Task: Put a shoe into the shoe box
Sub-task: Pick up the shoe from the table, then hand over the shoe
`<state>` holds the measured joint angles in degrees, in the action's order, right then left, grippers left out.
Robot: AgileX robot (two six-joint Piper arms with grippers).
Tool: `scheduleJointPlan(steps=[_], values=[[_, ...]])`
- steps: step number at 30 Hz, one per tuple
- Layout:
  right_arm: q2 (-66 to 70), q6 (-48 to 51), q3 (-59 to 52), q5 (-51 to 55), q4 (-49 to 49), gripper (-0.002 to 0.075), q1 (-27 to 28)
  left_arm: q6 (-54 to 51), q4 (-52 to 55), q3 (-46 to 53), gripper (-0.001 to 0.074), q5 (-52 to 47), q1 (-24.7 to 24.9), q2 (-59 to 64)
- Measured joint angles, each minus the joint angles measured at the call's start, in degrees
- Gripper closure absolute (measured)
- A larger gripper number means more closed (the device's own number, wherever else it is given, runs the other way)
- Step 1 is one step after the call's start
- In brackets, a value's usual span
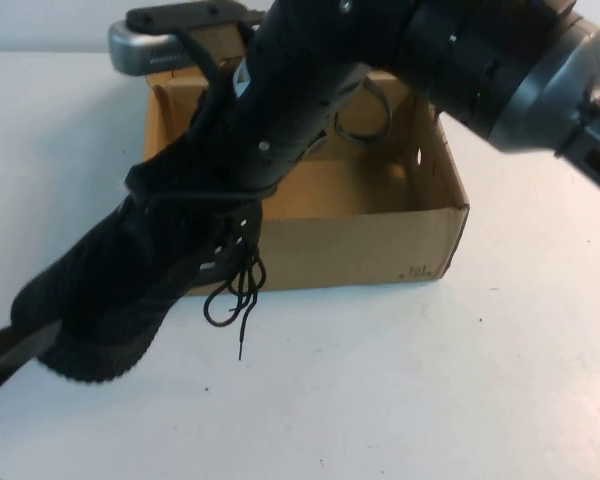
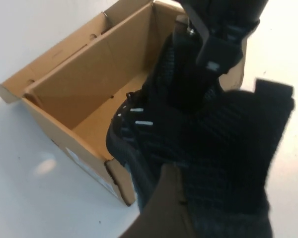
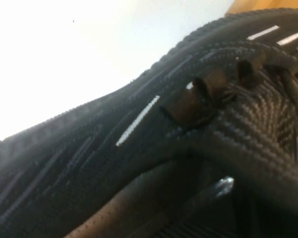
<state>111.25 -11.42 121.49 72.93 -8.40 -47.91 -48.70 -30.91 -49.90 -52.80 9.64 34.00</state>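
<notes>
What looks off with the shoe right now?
The shoe hangs tilted over the box's left front corner, toe outside, laces dangling. The right gripper, shut, pinches it at the collar; the left gripper stands open around its toe end.

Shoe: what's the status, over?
Left gripper open around shoe toe. Right gripper shut on shoe. Shoe tilted across shoe box corner, toe outside. Nothing in the way.

A plain white surface [image 1: 400,380] filled the scene, smooth and matte, stretching out on every side. A few tiny dark specks dotted it, one toward the robot's right. Along the far edge it met a pale, slightly bluish wall [image 1: 40,25]. Soft shadows lay on the white nearer the camera.
</notes>
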Motion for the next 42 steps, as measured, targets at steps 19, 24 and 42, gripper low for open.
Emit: scheduleJointPlan(steps=[19, 24, 42], values=[[3.2, 5.4, 8.1, 0.2, -12.9, 0.0729, 11.5, -10.6, -9.2, -7.7, 0.0157, 5.4, 0.0, 13.8], [3.6, 5.5, 8.1, 0.2, -12.7, 0.0729, 11.5, -14.2, -10.4, -9.2, 0.0157, 5.3, 0.3, 18.7], [4.7, 5.8, 8.2, 0.2, -14.9, 0.0731, 11.5, -3.7, 8.7, -11.0, 0.0158, 11.6, 13.8, 27.4]])
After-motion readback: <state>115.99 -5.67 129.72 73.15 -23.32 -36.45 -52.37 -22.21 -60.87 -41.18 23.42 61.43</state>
